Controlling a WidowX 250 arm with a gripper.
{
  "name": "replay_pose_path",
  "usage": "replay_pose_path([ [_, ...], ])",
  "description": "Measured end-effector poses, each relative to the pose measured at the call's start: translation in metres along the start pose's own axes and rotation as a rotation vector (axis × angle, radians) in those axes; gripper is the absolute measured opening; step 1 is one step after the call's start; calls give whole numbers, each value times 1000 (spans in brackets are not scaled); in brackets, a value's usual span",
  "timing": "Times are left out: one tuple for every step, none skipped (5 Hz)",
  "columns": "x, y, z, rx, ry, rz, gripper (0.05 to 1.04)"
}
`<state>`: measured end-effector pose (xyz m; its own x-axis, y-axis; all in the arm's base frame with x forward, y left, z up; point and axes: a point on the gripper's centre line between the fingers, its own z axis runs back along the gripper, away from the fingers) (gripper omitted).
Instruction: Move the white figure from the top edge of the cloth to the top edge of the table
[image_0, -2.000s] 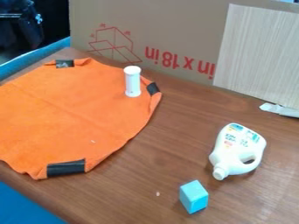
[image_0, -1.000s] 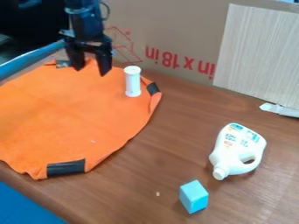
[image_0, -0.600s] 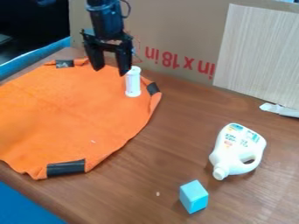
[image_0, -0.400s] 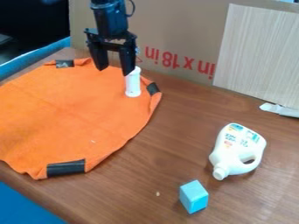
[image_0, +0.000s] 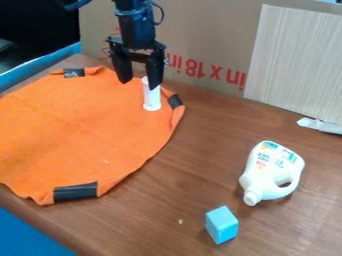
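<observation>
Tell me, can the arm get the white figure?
Probably yes: the gripper is open and seems close to the upright figure. Nothing else crowds it, but one finger overlaps its top, so maybe shift first.

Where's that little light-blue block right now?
In the camera view, the light-blue block sits on the bare brown table near the bottom edge, right of centre, just below and left of the white jug.

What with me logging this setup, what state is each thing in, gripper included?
Gripper: open, fingers apart, above the cloth's top edge
White figure: upright on the cloth, partly hidden behind one finger
Cloth: spread out, rumpled along its top edge
Jug: lying down, cap on
Blue block: resting on the table
</observation>
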<state>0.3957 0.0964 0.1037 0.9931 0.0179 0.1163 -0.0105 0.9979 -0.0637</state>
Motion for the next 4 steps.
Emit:
replay_pose_path([
  [7, -1, -6, 0, 2, 15, 996],
  [10, -3, -10, 0, 0, 31, 933],
  [15, -3, -10, 1, -32, 59, 653],
  [19, -7, -11, 7, -46, 63, 543],
])
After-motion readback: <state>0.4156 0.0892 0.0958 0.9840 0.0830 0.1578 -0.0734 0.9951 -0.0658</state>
